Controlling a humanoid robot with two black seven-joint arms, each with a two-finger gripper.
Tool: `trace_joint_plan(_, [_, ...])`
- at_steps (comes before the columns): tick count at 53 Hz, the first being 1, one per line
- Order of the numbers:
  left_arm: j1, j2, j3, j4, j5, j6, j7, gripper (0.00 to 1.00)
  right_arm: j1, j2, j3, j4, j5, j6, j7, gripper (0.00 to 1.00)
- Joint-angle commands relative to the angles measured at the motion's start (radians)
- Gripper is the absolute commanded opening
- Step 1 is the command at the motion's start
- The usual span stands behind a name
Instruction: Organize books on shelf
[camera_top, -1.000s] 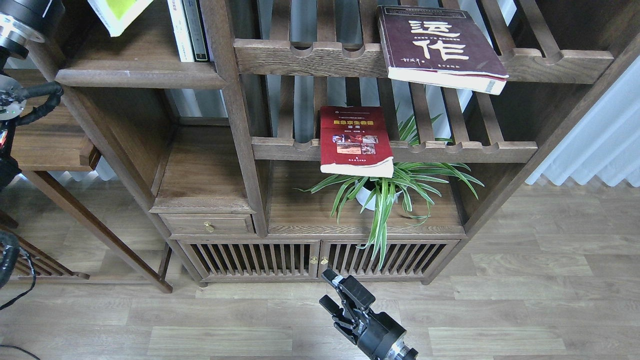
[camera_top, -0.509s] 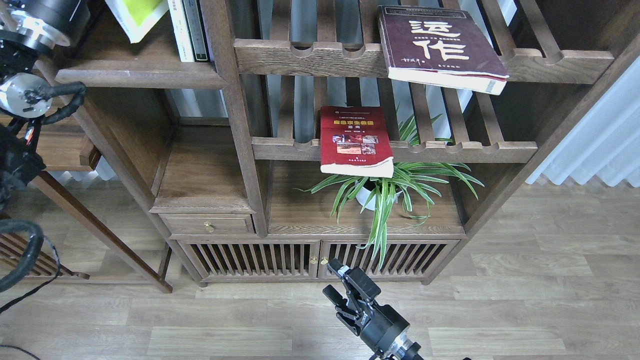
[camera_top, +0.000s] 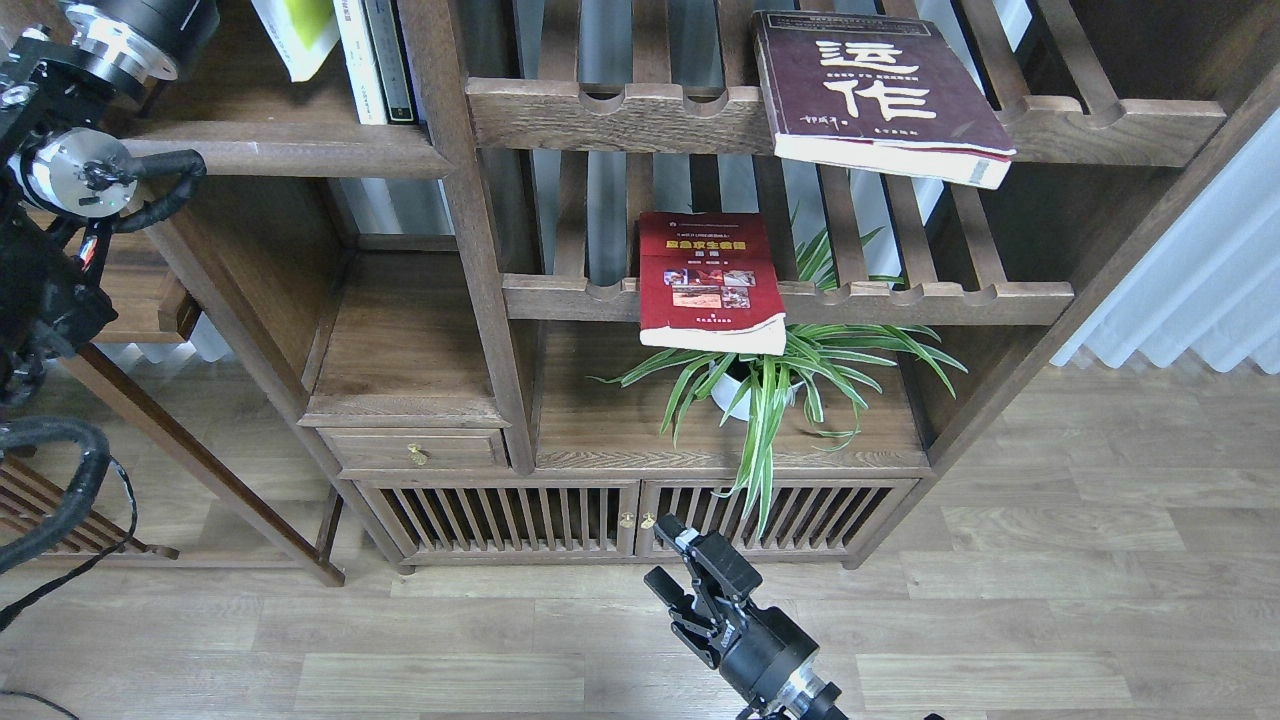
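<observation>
Right pincer (camera_top: 675, 580) gapes low; yellow-green book (camera_top: 296, 30) held in left pincer

At my 12 o'clock a green spider plant in a white pot (camera_top: 775, 385) stands above two slatted wooden cabinet doors (camera_top: 640, 518). A small wooden drawer with a brass knob (camera_top: 417, 449) sits at 10 o'clock, pale pleated curtains (camera_top: 1195, 285) at 2 o'clock, and grey-brown plank flooring (camera_top: 1050, 600) lies below.

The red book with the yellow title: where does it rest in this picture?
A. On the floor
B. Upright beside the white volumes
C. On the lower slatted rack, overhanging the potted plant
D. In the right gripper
C: the red book lies on the lower slatted rack, its front edge over the potted plant.
</observation>
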Motion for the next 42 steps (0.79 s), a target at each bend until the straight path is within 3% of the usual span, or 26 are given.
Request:
trace_joint_plan(1, [0.0, -0.001, 0.0, -0.001, 0.0, -0.001, 0.0, 0.16, -0.001, 0.0, 0.0, 0.0, 0.008, 0.0, 0.0, 0.98])
trace_joint_plan(23, [-0.001, 0.002, 0.03, -0.01, 0.0, -0.003, 0.0, 0.36, -0.004, 0.0, 0.0, 0.002, 0.008, 0.0, 0.0, 0.98])
trace_joint_plan(42, [-0.029, 0.012, 0.004, -0.083, -0.005, 0.003, 0.0, 0.4, -0.009, 0.0, -0.001, 0.006, 0.008, 0.0, 0.0, 0.98])
